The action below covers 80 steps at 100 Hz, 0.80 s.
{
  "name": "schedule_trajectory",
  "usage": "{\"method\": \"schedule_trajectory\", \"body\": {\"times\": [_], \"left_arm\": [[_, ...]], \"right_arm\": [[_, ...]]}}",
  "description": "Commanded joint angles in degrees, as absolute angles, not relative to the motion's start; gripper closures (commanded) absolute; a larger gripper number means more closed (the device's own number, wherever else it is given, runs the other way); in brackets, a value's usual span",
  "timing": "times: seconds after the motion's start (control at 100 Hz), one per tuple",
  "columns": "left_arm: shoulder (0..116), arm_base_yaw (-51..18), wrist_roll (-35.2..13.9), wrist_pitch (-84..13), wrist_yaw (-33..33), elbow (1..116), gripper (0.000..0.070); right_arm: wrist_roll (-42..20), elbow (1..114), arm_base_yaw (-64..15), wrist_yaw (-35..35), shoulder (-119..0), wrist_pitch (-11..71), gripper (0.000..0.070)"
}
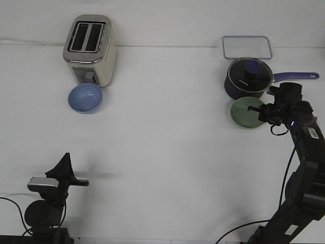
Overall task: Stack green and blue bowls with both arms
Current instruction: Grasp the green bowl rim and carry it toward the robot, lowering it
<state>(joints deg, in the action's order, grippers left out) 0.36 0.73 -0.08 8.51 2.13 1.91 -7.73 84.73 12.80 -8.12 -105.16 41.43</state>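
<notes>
Right hand [260,113]: extended far forward over the desk [167,152], fingertips at the near right rim of the green bowl [246,112]. Fingers overlapping the rim in the front view; contact or a finger inside the bowl not confirmable from this angle. Opening width not readable (dark fingers against dark wrist housing), so state recorded as undetermined. No bowl lifted; green bowl resting flat on the desk.

Outward from the right hand: green bowl immediately to its left, touching or nearly so. Dark saucepan [247,79] just beyond the bowl, its rim very close to the bowl's far edge, handle running off to the right, past the wrist. Clear lidded container [247,47] farther back still.

Left hand [65,168]: retracted low at the near left of the desk, holding nothing visible, fingers shut. Blue bowl [86,98] well ahead of it and slightly to its right, open side up, directly in front of the toaster [90,50] and close to its base.

Governing relation: each bowl on its own arm's side, well apart from the other. Right hand at its bowl, left hand far from its own. Bowls round, so no long axis to align; rim grasp from any side acceptable (saucepan crowding the far side of the green bowl, toaster the far side of the blue). Judged stage: early, right hand at the green bowl, whether grasp already made not settled, stacking not begun.
</notes>
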Motion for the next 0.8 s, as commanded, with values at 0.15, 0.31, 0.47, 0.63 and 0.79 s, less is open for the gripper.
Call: {"method": "schedule_trajectory", "body": {"times": [0.15, 0.31, 0.47, 0.63, 0.79], "left_arm": [[0.30, 0.69, 0.21, 9.06, 2.42, 0.80, 0.0685], [0.30, 0.69, 0.21, 9.06, 2.42, 0.80, 0.0685], [0.30, 0.69, 0.21, 9.06, 2.42, 0.80, 0.0685], [0.30, 0.69, 0.21, 9.06, 2.42, 0.80, 0.0685], [0.30, 0.69, 0.21, 9.06, 2.42, 0.80, 0.0685]], "right_arm": [[-7.90, 86.04, 12.43, -14.68, -93.58, 44.07, 0.0700], [-7.92, 85.82, 10.48, -18.35, -84.58, 47.03, 0.0700], [-9.61, 80.79, 5.32, -20.10, -75.40, 46.94, 0.0700], [-13.78, 70.32, -3.57, -20.14, -67.90, 45.30, 0.0700], [-19.25, 58.89, -14.31, -19.49, -64.88, 39.68, 0.0700]]}}
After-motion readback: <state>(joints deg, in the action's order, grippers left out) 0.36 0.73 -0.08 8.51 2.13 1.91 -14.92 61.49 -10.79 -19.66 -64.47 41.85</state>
